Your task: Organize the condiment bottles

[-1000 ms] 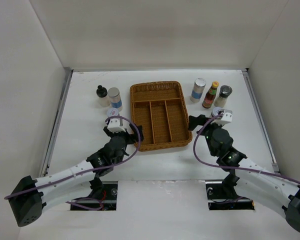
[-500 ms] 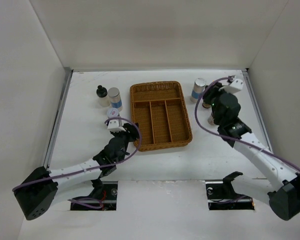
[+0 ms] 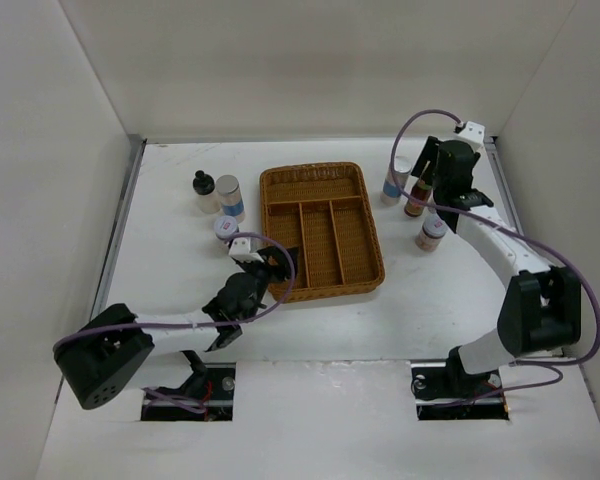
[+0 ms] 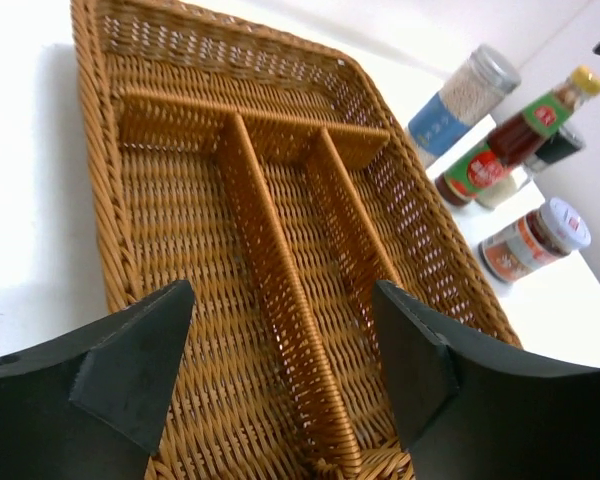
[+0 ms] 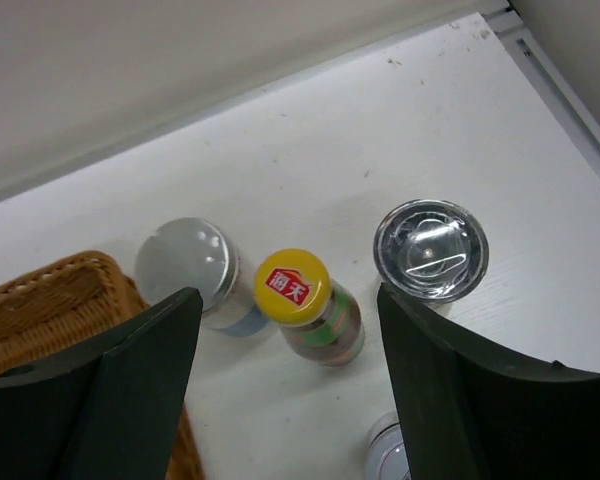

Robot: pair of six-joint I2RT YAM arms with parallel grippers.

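Lower the wide-open, empty right hand (image 5: 285,300) straight down, keeping the yellow-capped sauce bottle (image 5: 312,310) beneath it centred between the fingers (image 5: 140,385).

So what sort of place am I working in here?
Probably a lab test cell, not a kitchen: plain white walls box in a white table, with only a wicker tray and condiment bottles staged on it.

Bright, even light, seemingly from overhead; soft shadows; glare on the glossy jar lid (image 5: 430,250); foregrounds slightly blurred.
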